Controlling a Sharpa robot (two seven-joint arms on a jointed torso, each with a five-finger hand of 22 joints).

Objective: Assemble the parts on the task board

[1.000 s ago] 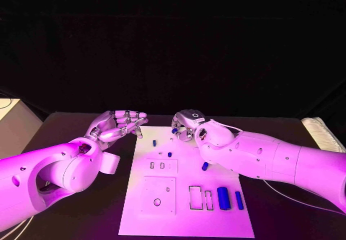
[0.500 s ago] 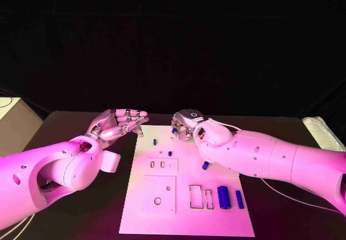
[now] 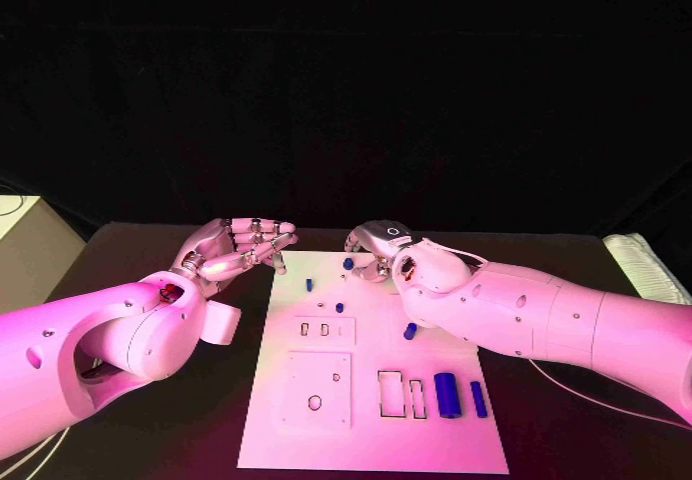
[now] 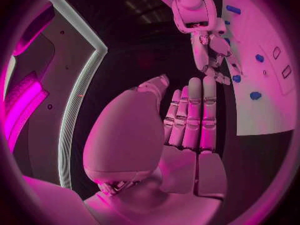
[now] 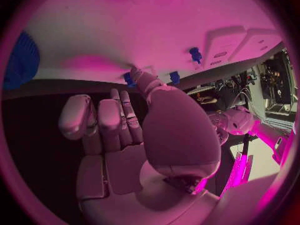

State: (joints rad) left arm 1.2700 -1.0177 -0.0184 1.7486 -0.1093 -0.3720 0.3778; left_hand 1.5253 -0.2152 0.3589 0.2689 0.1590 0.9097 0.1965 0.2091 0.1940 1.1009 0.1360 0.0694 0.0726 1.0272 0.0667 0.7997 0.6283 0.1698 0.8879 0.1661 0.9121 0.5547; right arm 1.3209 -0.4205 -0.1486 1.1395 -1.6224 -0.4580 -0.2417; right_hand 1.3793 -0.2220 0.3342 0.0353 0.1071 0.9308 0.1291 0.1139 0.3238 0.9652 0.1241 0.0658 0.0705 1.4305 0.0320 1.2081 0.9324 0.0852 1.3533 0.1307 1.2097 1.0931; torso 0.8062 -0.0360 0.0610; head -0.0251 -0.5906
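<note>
Black table [image 3: 144,260] before you, black backdrop [image 3: 346,100] at 12, pale cabinet [image 3: 29,245] at 9, white cloth [image 3: 642,265] at 3, pink light thru-out

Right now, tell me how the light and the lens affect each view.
Head view: magenta light washes the white task board and both arms; the background is black. Left wrist view: fisheye bends the board's edge, and the left hand fills the middle. Right wrist view: the right hand looms large, and a blue part near the rim looks soft.
</note>
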